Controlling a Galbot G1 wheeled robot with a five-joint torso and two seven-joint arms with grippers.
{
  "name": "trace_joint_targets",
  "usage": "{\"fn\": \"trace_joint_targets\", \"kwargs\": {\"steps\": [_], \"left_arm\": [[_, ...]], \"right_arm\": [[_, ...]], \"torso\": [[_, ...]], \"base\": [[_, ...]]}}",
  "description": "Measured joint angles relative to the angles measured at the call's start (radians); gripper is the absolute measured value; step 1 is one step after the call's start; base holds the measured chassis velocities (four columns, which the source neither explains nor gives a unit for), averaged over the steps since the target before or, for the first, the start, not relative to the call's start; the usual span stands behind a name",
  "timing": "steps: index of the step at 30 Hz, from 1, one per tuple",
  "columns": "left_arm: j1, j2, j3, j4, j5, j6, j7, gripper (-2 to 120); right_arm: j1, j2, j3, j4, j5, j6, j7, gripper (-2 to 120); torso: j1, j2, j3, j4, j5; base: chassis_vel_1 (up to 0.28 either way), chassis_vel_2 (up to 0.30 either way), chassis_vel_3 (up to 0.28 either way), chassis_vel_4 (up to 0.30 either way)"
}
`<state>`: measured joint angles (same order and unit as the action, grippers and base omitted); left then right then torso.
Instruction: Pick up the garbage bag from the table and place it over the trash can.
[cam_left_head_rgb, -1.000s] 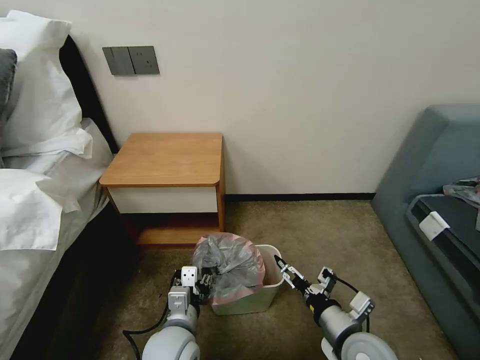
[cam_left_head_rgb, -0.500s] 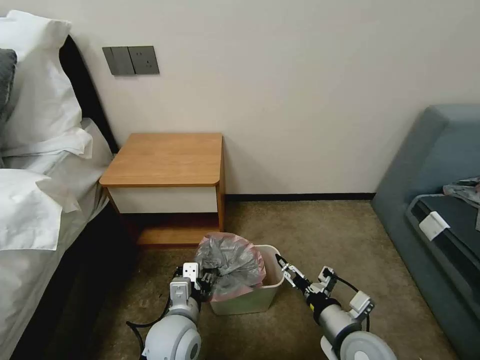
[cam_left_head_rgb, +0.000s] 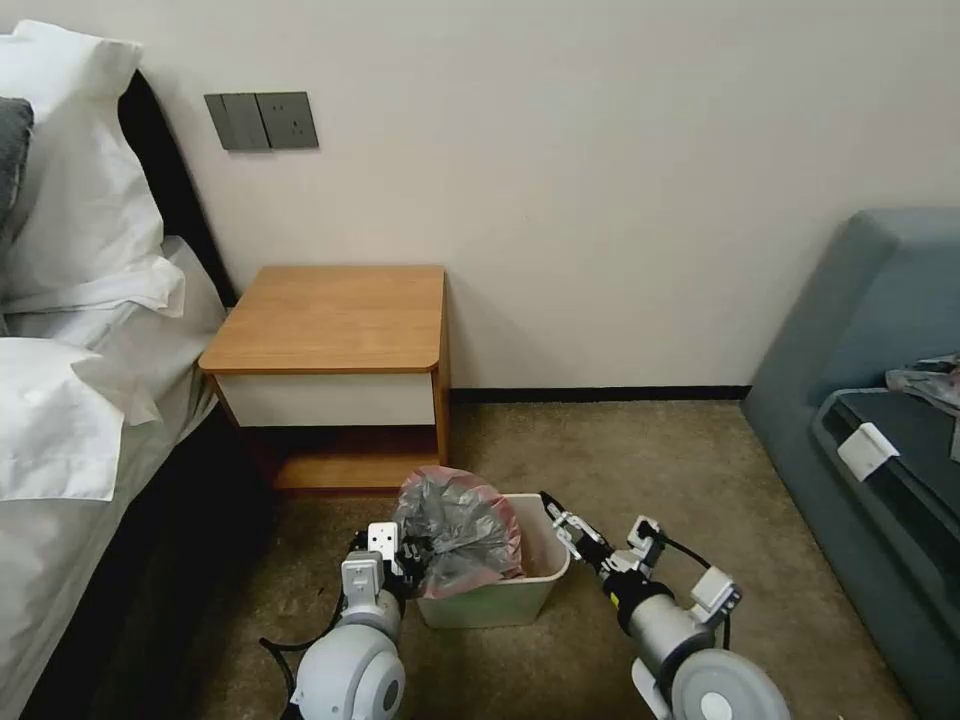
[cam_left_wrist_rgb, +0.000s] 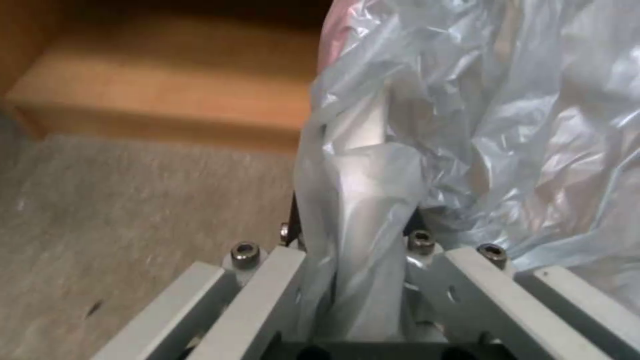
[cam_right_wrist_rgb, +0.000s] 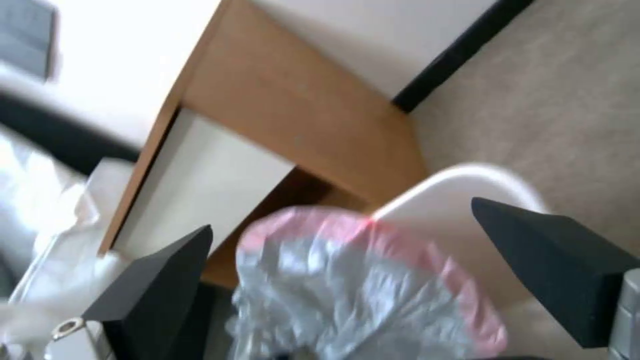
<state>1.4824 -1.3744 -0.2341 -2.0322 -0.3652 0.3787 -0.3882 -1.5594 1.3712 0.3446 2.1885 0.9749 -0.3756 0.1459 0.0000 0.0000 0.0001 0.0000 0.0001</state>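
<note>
we have the garbage bag (cam_left_head_rgb: 458, 532) off the counter (cam_left_head_rgb: 335, 318); the wooden top is bare, so the pickup looks done. the bag sits bunched over the left half of the trash can (cam_left_head_rgb: 497, 585), with its pinkish rim arched above the can's far-left corner. it is not spread: the right half of the can mouth is uncovered, cream wall showing inside.

left claw (cam_left_head_rgb: 410, 560) is at the can's left side, clenched on a fold of the bag; in the left wrist view the plastic (cam_left_wrist_rgb: 363, 210) runs straight down between the fingers (cam_left_wrist_rgb: 257, 295).

right claw (cam_left_head_rgb: 556, 514) hangs over the can's right rim with its jaws apart, holding nothing. from its wrist camera the bag (cam_right_wrist_rgb: 360, 295) lies between the two dark fingertips (cam_right_wrist_rgb: 160, 280), not touching them as far as we can tell.

what's left, in our judgement: catch the free side of the rim, stretch it across and hook it over the right edge.

surroundings: counter shelf just behind the can, bed (cam_left_head_rgb: 70, 420) to the left, grey sofa (cam_left_head_rgb: 870, 400) well to the right. nothing blocks the can; the bunched plastic itself is the main obstacle, hiding where the loose rim edge is.
</note>
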Motion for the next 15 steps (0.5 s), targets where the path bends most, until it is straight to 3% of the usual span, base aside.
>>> {"fn": "trace_joint_targets", "kwargs": {"steps": [9, 15], "left_arm": [[0.052, 0.008, -0.018, -0.021, 0.010, -0.089, 0.035, 5], [0.087, 0.004, -0.037, -0.044, 0.031, -0.147, 0.070, 5]], "right_arm": [[0.050, -0.026, -0.088, 0.010, -0.021, -0.083, 0.045, 100], [0.099, -0.029, -0.161, -0.042, -0.158, -0.096, 0.075, 100]], "torso": [[0.000, 0.000, 0.000, 0.0000, -0.0001], [0.000, 0.000, 0.000, 0.0001, -0.0001]], "base": [[0.000, 0.000, 0.000, 0.000], [0.000, 0.000, 0.000, 0.000]]}}
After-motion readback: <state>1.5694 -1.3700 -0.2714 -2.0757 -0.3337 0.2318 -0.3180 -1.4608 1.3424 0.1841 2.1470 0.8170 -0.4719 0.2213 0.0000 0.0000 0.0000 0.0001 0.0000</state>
